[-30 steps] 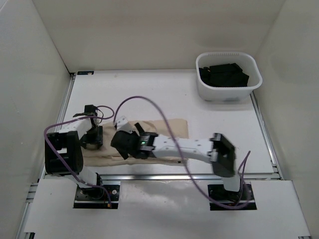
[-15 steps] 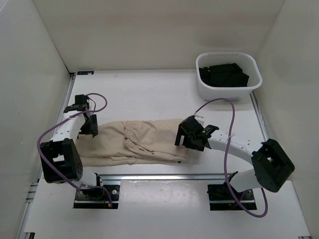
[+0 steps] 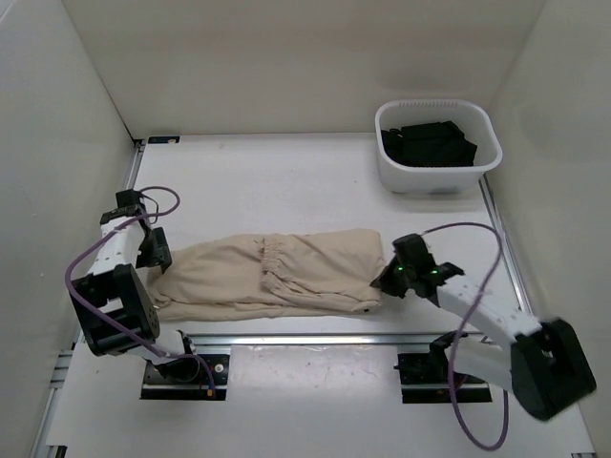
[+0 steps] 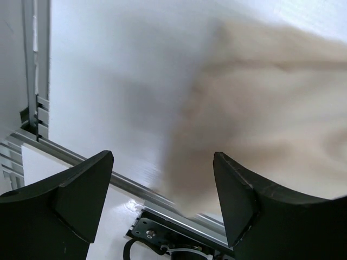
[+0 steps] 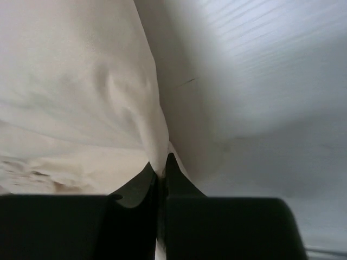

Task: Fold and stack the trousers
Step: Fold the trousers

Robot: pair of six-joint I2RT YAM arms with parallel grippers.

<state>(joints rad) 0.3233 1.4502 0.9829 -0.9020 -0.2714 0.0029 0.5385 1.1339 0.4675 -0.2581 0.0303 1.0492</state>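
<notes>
Top view: the trousers [image 3: 286, 272] lie stretched L-to-R near the front of the table [image 3: 286, 181], already doubled over, w/ the gathered waistband showing mid-length. The left gripper [image 3: 158, 256] sits at the cloth's L end and the right gripper [image 3: 389, 277] at its R end, so the cloth spans btwn the two. The bin [image 3: 430, 181] w/ black garments [image 3: 427, 143] is well beyond the R fingers and plays no part here. Left wrist view: the left gripper [image 4: 162, 162] has its fingers [image 4: 81, 189] wide apart w/ nothing btwn them. The trousers [image 4: 260, 108] are blurred, ahead of the tips and mostly toward the R finger. The table's rail [image 4: 135, 189] runs just under the tips. Right wrist view: the right gripper [image 5: 161, 168] is closed tight, pinching a thin edge of the trousers [image 5: 70, 81]. Cloth spreads ahead and to the L of the pinch, w/ bare table to its R. Step, prob.: straightening or setting up the next cross-fold. Next, I'd judge, L fingers stay raised and off the cloth while R alone lifts its pinched end and carries it over toward L. Risk is dragging the whole pile as L isn't holding.
</notes>
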